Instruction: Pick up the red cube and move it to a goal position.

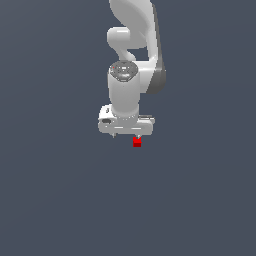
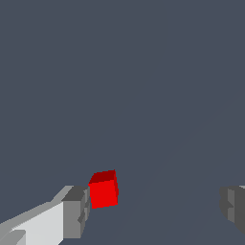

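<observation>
The red cube [image 1: 137,142] is small and bright, lying on the dark grey floor. The white gripper [image 1: 126,136] hangs pointing down over it and is open, its fingers spread much wider than the cube. In the exterior view the cube shows just under the finger on that view's right. In the wrist view the red cube [image 2: 104,191] sits right beside the inner face of one grey fingertip [image 2: 75,213], far from the other fingertip [image 2: 234,208]. Nothing is held in the gripper [image 2: 155,210]. I cannot tell whether the near finger touches the cube.
A flat, uniform dark grey floor [image 1: 60,200] surrounds the cube. The white arm [image 1: 132,45] rises behind the gripper toward the top of the exterior view. No goal marker shows.
</observation>
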Available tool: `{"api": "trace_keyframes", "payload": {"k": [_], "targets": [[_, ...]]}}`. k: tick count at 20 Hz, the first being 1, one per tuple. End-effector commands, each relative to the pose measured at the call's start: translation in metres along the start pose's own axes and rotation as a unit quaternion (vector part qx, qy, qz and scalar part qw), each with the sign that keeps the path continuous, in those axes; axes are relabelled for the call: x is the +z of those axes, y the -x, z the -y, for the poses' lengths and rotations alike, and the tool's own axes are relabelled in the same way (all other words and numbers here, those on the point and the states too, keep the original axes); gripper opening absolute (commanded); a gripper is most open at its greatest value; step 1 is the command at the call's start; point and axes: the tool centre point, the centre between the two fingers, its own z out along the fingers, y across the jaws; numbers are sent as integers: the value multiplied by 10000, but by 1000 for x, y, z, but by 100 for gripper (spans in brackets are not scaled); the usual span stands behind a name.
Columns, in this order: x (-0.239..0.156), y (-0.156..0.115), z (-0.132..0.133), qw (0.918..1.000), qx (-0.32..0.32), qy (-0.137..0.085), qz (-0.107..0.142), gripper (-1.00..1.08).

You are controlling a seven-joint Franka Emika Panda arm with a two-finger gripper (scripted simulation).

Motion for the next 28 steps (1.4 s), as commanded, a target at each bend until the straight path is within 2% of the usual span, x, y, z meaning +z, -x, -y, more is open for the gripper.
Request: {"api": "trace_keyframes", "payload": {"k": [1, 11, 28], "targets": [[0, 0, 0, 10000, 0, 0, 0, 100], [24, 12, 10, 9999, -139, 3, -10, 100], [131, 62, 47, 9973, -735, 16, -53, 100]]}}
